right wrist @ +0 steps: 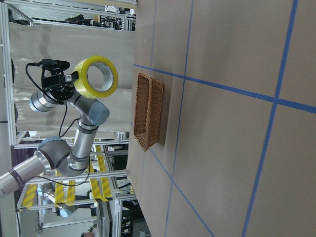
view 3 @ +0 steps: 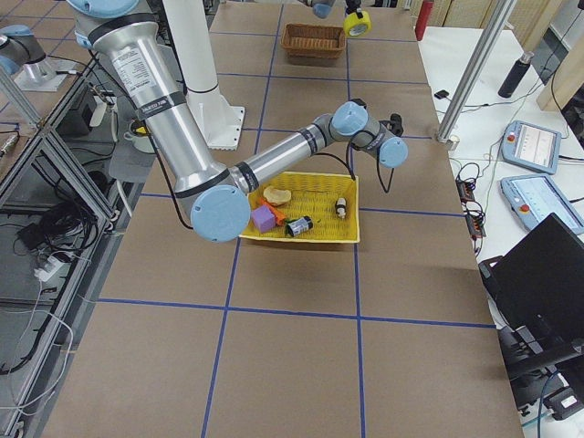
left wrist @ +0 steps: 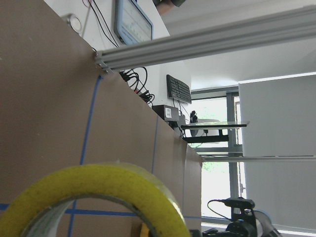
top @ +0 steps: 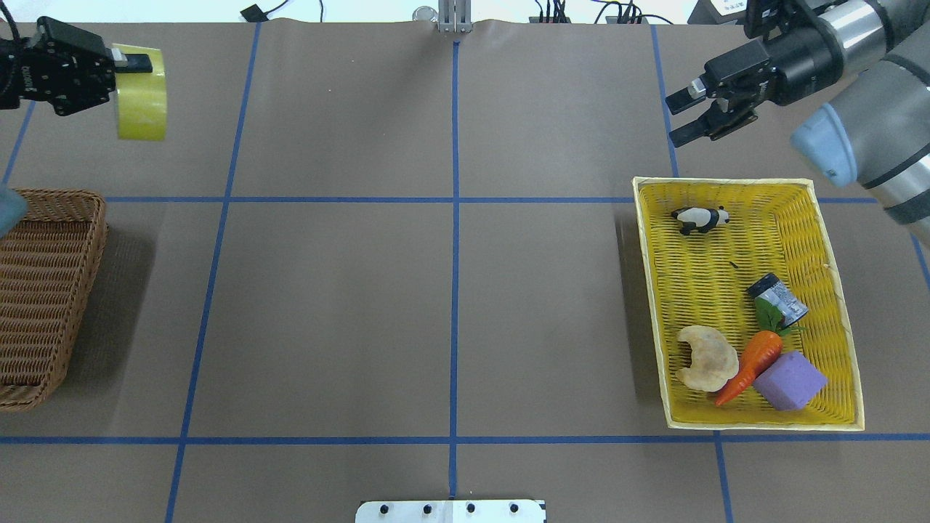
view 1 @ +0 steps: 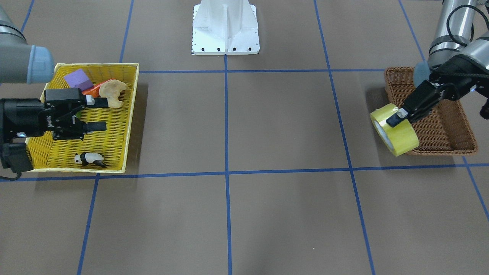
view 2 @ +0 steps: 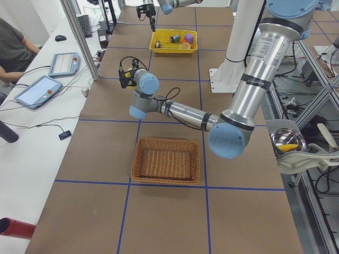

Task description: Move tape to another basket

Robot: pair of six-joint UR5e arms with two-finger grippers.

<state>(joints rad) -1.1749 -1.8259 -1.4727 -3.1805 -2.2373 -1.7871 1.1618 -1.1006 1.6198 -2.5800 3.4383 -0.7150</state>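
The yellow tape roll [top: 142, 94] hangs in the air in my left gripper [top: 134, 73], which is shut on its rim, one finger on the outside. In the front view the tape [view 1: 395, 131] shows at the near left corner of the brown wicker basket [view 1: 435, 122]. In the overhead view it is past the far end of the basket [top: 43, 290]. The right wrist view shows the tape [right wrist: 96, 76] held well above the table, off to one side of the basket [right wrist: 148, 111]. The left wrist view shows its rim [left wrist: 98, 190]. My right gripper [top: 674, 118] is open and empty beyond the yellow tray.
The yellow woven tray [top: 835, 305] on my right holds a toy panda [top: 699, 219], a small can [top: 777, 298], a carrot [top: 752, 363], a purple block [top: 788, 381] and a pale cracker [top: 705, 356]. The white robot base [view 1: 225, 28] stands at the table's middle edge.
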